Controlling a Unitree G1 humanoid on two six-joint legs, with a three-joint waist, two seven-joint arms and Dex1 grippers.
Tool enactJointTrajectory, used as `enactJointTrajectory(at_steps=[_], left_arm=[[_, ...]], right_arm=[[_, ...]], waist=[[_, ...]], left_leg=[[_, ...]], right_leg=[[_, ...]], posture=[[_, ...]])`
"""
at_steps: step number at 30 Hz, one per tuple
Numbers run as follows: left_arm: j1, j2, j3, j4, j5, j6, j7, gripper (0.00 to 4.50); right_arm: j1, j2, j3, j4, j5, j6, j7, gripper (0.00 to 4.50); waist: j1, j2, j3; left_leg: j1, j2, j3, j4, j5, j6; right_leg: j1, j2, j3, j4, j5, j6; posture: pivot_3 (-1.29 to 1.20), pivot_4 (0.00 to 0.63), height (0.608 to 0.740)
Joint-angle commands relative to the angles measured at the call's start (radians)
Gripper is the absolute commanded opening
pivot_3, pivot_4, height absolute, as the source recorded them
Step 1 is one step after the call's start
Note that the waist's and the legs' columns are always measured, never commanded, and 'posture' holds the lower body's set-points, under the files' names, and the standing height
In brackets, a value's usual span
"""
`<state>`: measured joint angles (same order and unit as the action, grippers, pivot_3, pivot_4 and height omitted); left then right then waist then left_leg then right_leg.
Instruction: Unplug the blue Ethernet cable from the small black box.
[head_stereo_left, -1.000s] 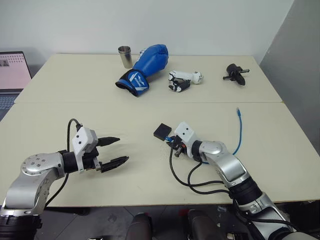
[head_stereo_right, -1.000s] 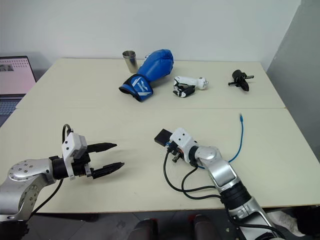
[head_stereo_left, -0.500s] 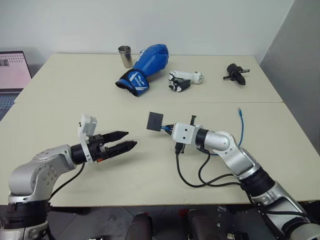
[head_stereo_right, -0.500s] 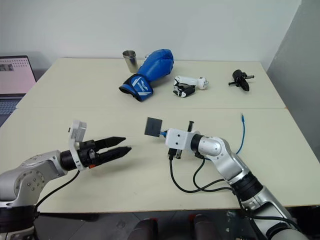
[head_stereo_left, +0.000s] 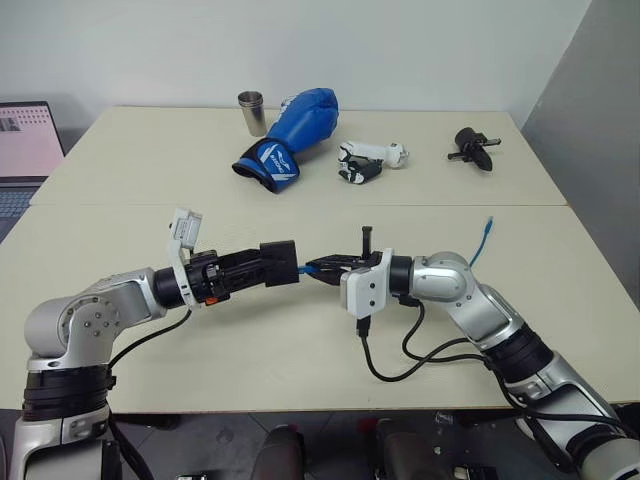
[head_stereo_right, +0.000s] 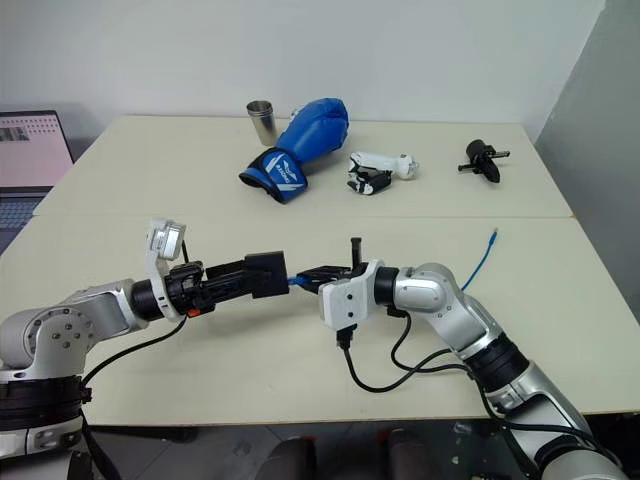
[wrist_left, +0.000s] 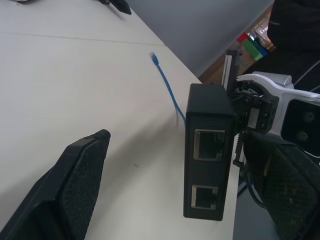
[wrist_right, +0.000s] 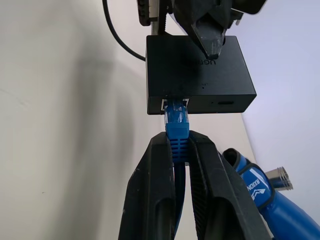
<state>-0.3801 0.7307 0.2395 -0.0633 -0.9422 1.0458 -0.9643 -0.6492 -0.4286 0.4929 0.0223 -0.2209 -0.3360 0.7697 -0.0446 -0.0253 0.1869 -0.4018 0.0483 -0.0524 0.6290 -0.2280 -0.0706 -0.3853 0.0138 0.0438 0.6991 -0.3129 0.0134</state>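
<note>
At the centre of the head views, the small black box (head_stereo_left: 279, 263) is held clear of the desk (head_stereo_left: 150, 180), between the 2 arms. The right gripper (wrist_right: 178, 150) has its fingers pinched on the blue Ethernet cable (wrist_right: 177, 125) just behind the plug, which sits in a port on the box's edge. The cable's free end (head_stereo_left: 488, 226) lies on the desk at the right of the frame. The left gripper (wrist_left: 180, 180) has its fingers spread wide on either side of the box, one finger (wrist_right: 210, 30) lying across its top face. A blue boxing glove (head_stereo_left: 290, 135) and a metal cup (head_stereo_left: 250, 112) sit at the upper middle.
</note>
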Motion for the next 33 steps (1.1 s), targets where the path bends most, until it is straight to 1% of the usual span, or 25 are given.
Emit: enactJointTrajectory(at_steps=[1,2,3,10,13,17,18,19,20,22,24,25,26,27,28,29,32,33], left_arm=[[-0.030,0.014,-0.001,0.007,-0.012,0.010,-0.027,4.32],[-0.031,0.015,-0.003,0.008,-0.012,0.012,-0.032,4.14],[-0.032,0.018,-0.005,0.008,-0.014,0.016,-0.040,4.06],[-0.028,0.033,-0.019,0.004,-0.011,0.030,-0.079,2.68],[-0.023,0.035,-0.028,-0.004,-0.007,0.030,-0.092,2.00],[-0.030,0.029,-0.036,0.004,0.000,0.026,-0.094,1.26],[-0.033,0.026,-0.039,0.008,0.004,0.023,-0.095,0.89],[-0.036,0.024,-0.043,0.011,0.008,0.020,-0.095,0.89],[-0.038,0.021,-0.046,0.012,0.011,0.018,-0.095,0.78],[-0.040,0.020,-0.048,0.014,0.014,0.015,-0.097,0.78],[-0.045,0.020,-0.052,0.017,0.020,0.010,-0.101,0.78],[-0.047,0.022,-0.057,0.019,0.025,0.004,-0.107,0.78],[-0.049,0.024,-0.061,0.020,0.030,-0.005,-0.113,0.78],[-0.051,0.026,-0.066,0.020,0.036,-0.012,-0.120,0.78],[-0.053,0.030,-0.074,0.020,0.045,-0.022,-0.131,0.78],[-0.057,0.034,-0.084,0.022,0.056,-0.036,-0.144,0.78],[-0.072,0.045,-0.113,0.032,0.095,-0.089,-0.196,0.78],[-0.078,0.051,-0.125,0.035,0.112,-0.111,-0.218,0.78]], right_arm=[[-0.029,0.004,-0.028,-0.022,0.009,-0.018,0.013,0.13],[-0.029,0.005,-0.029,-0.023,0.008,-0.018,0.014,0.13],[-0.029,0.005,-0.030,-0.024,0.007,-0.020,0.014,0.13],[-0.032,0.010,-0.037,-0.025,0.004,-0.027,0.011,0.13],[-0.036,0.012,-0.041,-0.023,0.004,-0.033,0.006,0.13],[-0.037,0.012,-0.042,-0.022,0.008,-0.045,0.009,0.13],[-0.036,0.011,-0.041,-0.023,0.014,-0.048,0.017,0.13],[-0.033,0.010,-0.040,-0.024,0.018,-0.049,0.021,0.13],[-0.031,0.009,-0.039,-0.026,0.020,-0.050,0.025,0.13],[-0.030,0.008,-0.039,-0.029,0.022,-0.050,0.030,0.13],[-0.030,0.006,-0.040,-0.032,0.020,-0.049,0.032,0.83],[-0.031,0.004,-0.041,-0.034,0.019,-0.046,0.036,1.01],[-0.031,0.002,-0.042,-0.037,0.018,-0.044,0.040,1.34],[-0.031,0.000,-0.044,-0.042,0.019,-0.040,0.044,1.49],[-0.030,-0.004,-0.047,-0.052,0.023,-0.025,0.056,1.75],[-0.028,-0.011,-0.052,-0.069,0.041,-0.007,0.073,1.89],[-0.006,-0.040,-0.074,-0.145,0.149,0.109,0.160,1.90],[0.009,-0.046,-0.089,-0.183,0.212,0.188,0.187,1.90]], waist=[[0.000,0.000,0.000],[0.000,0.000,0.000],[0.000,0.000,0.000],[0.001,0.000,0.000],[0.002,0.000,0.000],[0.003,0.000,0.000],[0.003,0.000,0.000],[0.003,0.000,0.000],[0.003,0.000,0.000],[0.004,0.000,0.000],[0.004,0.000,0.000],[0.004,0.000,0.000],[0.004,0.000,0.000],[0.004,0.000,0.000],[0.004,0.000,0.000],[0.004,0.000,0.000],[0.007,0.000,0.000],[0.010,0.000,0.000]], left_leg=[[0.000,0.000,0.000,0.000,0.000,0.000],[0.000,0.000,0.000,0.000,0.000,0.000],[0.000,0.000,0.000,0.000,0.000,0.000],[0.000,0.000,0.000,0.000,0.000,0.000],[0.000,0.000,0.000,0.000,0.000,0.000],[0.000,0.000,0.000,0.000,0.000,0.000],[0.000,0.000,0.000,0.000,0.000,0.000],[0.000,0.000,0.000,0.000,0.000,0.000],[0.000,0.000,0.000,0.000,0.000,0.000],[0.000,0.000,0.000,0.000,0.000,0.000],[0.000,0.000,0.000,0.000,0.000,0.000],[0.000,0.000,0.000,0.000,0.000,0.000],[0.000,0.000,0.000,0.000,0.000,0.000],[0.000,0.000,0.000,0.000,0.000,0.000],[0.000,0.000,0.000,0.000,0.000,0.000],[0.000,0.000,0.000,0.000,0.000,0.000],[0.000,0.000,0.000,0.000,0.000,0.000],[0.000,0.000,0.000,0.000,0.000,0.000]], right_leg=[[0.000,0.000,0.000,0.000,0.000,0.000],[0.000,0.000,0.000,0.000,0.000,0.000],[0.000,0.000,0.000,0.000,0.000,0.000],[0.000,0.000,0.000,0.000,0.000,0.000],[0.000,0.000,0.000,0.000,0.000,0.000],[0.000,0.000,0.000,0.000,0.000,0.000],[0.000,0.000,0.000,0.000,0.000,0.000],[0.000,0.000,0.000,0.000,0.000,0.000],[0.000,0.000,0.000,0.000,0.000,0.000],[0.000,0.000,0.000,0.000,0.000,0.000],[0.000,0.000,0.000,0.000,0.000,0.000],[0.000,0.000,0.000,0.000,0.000,0.000],[0.000,0.000,0.000,0.000,0.000,0.000],[0.000,0.000,0.000,0.000,0.000,0.000],[0.000,0.000,0.000,0.000,0.000,0.000],[0.000,0.000,0.000,0.000,0.000,0.000],[0.000,0.000,0.000,0.000,0.000,0.000],[0.000,0.000,0.000,0.000,0.000,0.000]], posture=[[0.00,0.150,0.740],[0.00,0.150,0.740],[0.00,0.150,0.740],[0.00,0.150,0.740],[0.00,0.150,0.740],[0.00,0.150,0.740],[0.00,0.150,0.740],[0.00,0.150,0.740],[0.00,0.150,0.740],[0.00,0.150,0.740],[0.00,0.150,0.740],[0.00,0.150,0.740],[0.00,0.150,0.740],[0.00,0.150,0.740],[0.00,0.150,0.740],[0.00,0.150,0.740],[0.00,0.150,0.740],[0.00,0.150,0.740]])
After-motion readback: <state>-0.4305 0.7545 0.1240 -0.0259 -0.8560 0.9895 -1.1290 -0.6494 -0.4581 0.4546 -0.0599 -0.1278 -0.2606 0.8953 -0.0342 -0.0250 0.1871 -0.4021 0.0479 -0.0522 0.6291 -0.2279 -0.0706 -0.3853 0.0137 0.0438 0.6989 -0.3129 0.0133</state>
